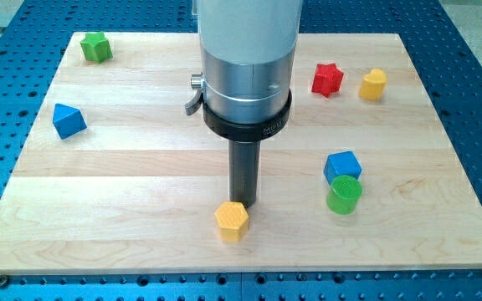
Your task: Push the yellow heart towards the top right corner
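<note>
The yellow heart lies near the view's top right, just right of a red star. My tip is far from it, low in the middle of the board. The tip stands right behind a yellow hexagonal block, at its top right edge, touching it or nearly so. The wide silver and black body of the arm hangs over the board's centre and hides the part of the board behind it.
A blue block and a green cylinder sit together at the right, between my tip and the heart. A green star is at the top left, a blue triangle at the left. The wooden board rests on a blue perforated table.
</note>
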`<state>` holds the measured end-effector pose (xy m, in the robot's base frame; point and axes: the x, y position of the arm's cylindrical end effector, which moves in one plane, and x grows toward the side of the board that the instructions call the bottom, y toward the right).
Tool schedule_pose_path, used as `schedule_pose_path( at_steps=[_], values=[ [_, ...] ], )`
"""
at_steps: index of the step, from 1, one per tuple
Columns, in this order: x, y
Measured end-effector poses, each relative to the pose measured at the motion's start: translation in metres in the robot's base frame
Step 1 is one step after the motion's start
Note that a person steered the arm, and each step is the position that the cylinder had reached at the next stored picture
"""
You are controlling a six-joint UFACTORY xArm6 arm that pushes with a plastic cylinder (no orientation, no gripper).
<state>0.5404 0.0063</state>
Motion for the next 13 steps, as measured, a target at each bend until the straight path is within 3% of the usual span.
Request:
schedule_pose_path(
  at_steps=[2,3,5,7,9,11,13],
  values=[
    [-0.008,0.065],
    [-0.011,0.067],
    [-0.107,0.074],
    [-0.125,0.166],
    [-0.114,0.246],
    [-0.104,0.229],
    [-0.132,0.213]
  ],
)
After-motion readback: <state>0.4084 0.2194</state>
